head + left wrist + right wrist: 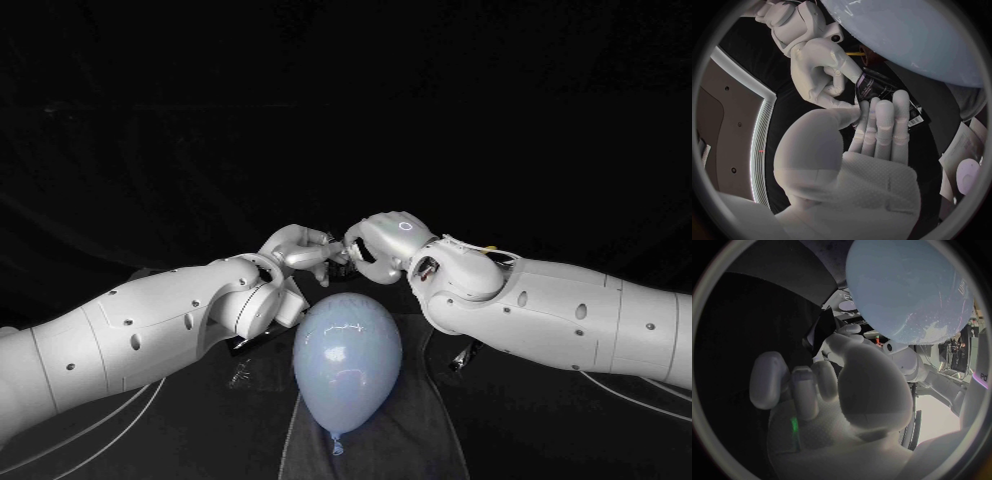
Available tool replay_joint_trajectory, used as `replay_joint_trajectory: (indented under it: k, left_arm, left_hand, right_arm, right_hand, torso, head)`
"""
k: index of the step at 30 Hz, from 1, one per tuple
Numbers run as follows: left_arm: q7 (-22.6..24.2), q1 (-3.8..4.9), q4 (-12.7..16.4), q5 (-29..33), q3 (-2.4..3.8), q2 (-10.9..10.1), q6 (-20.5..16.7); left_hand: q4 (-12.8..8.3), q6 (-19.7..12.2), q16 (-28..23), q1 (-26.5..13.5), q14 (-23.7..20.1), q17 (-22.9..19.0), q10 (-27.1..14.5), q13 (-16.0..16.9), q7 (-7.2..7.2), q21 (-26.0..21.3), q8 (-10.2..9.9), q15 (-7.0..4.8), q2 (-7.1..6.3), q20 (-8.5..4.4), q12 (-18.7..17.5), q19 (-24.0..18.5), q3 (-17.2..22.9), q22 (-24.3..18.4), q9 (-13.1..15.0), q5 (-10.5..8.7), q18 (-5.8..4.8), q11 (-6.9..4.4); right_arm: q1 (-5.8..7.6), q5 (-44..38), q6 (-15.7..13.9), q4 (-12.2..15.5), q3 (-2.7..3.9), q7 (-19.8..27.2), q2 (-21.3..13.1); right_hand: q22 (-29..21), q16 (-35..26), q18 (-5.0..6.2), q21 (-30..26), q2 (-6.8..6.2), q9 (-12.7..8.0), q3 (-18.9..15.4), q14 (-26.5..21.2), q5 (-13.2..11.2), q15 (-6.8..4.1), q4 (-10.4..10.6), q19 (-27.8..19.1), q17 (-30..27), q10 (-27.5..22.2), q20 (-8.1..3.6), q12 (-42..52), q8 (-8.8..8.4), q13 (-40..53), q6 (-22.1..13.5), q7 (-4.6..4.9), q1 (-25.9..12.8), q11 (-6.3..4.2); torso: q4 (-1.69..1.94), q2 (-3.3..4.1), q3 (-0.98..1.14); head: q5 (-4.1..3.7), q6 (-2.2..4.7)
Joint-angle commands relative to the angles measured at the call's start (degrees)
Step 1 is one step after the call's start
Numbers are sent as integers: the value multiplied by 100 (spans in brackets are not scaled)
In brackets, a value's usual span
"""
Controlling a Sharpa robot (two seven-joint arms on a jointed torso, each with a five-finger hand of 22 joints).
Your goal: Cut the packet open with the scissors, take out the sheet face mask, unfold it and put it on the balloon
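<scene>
1. Over the black worktop, the left robot hand and right robot hand meet at the balloon's 12 o'clock, with the packet between them.
2. The pale-blue balloon's long axis runs 12-to-6 on a grey cloth, knot at 6.
3. Packet: dark, glossy, barcode-labelled; both robot hands pinch it.

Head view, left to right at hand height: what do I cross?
You cross the left arm → left hand → right hand → right arm. The balloon lies nearer, under both hands, so it has no place in the order. Both hands hold the packet.
</scene>
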Motion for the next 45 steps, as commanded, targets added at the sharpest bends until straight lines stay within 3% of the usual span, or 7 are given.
replay_joint_trajectory:
  k: [1, 5, 12, 24, 32, 45]
  left_arm:
    - [349, 29, 74, -70, 28, 29, 210]
    - [346, 29, 70, -67, 28, 26, 215]
    - [331, 29, 63, -52, 28, 18, 239]
    - [279, 31, 47, -22, 28, 1, 271]
    - [80, 41, 11, -48, 27, -16, 303]
    - [-252, 48, -52, -226, 25, 10, 344]
  left_hand:
    - [-437, -20, -22, -15, -36, 3, -41, -6, 28, 21, 39, 4, 44, -15, -27, -40, 471, 6, 152, 19, 43, 15]
    - [-437, -23, -18, -18, -29, 17, -40, -7, 30, 23, 40, 5, 47, -13, -37, -41, 474, 6, 160, 19, 43, 17]
    - [-435, -26, -16, -23, -27, 19, -40, -7, 31, 25, 40, 6, 49, -11, -49, -42, 477, 7, 169, 18, 44, 18]
    - [-435, -27, -6, -26, -9, 50, -33, -7, 32, 28, 42, 7, 53, -10, -60, -42, 480, 9, 181, 18, 44, 18]
    - [-451, -34, 11, -34, 21, 90, -10, -4, 39, 40, 43, 6, 41, -8, -86, -39, 488, 14, 211, 19, 47, 18]
    - [-447, -43, 29, -55, 55, 129, 24, 0, 52, 50, 37, 8, 35, -5, -106, -32, 486, 17, 237, 18, 47, 21]
  right_arm:
    - [-19, 132, 83, -16, -18, 209, 7]
    - [-19, 242, -104, -12, -18, 360, -11]
    - [-20, 375, -412, -18, -19, 562, -39]
    - [-27, 449, -690, 27, -18, 662, -140]
    - [-28, 533, -1103, 221, -2, 782, -328]
    - [-15, 1074, -1718, 559, 98, 1120, -579]
  right_hand:
    - [1029, 35, 15, 74, 265, 56, 95, 620, -10, -21, 77, 41, 1505, 75, 1, 92, 162, 837, 330, -51, 63, -36]
    - [1062, 35, -5, 202, 604, 124, 237, 620, -10, -98, 121, 94, 1505, 160, -56, 202, 383, 909, 763, -166, 160, -130]
    - [1084, 35, -21, 295, 787, 290, 173, 620, -10, -228, 159, 136, 1505, 239, -174, 279, 713, 960, 1044, -339, 130, -279]
    - [1098, 35, -34, 355, 805, 461, 125, 620, -10, -308, 223, 160, 1505, 332, -255, 404, 983, 1051, 1086, -438, 41, -368]
    - [1110, 35, -43, 402, 812, 493, 121, 620, -10, -317, 227, 177, 1505, 369, -266, 463, 1029, 1094, 1092, -449, 37, -380]
    - [1116, 35, -48, 425, 816, 508, 122, 620, -9, -321, 225, 186, 1505, 378, -271, 478, 1051, 1104, 1092, -454, 40, -386]
  torso:
    - [-3, 2, -1]
    - [0, 2, 0]
    - [-1, -1, 0]
    - [1, 2, -1]
    - [-2, -2, 3]
    - [1, -2, 3]
  head:
    - [-7, -2]
    - [-11, 0]
    - [-21, 5]
    - [-33, 6]
    - [-23, 0]
    - [-20, 2]
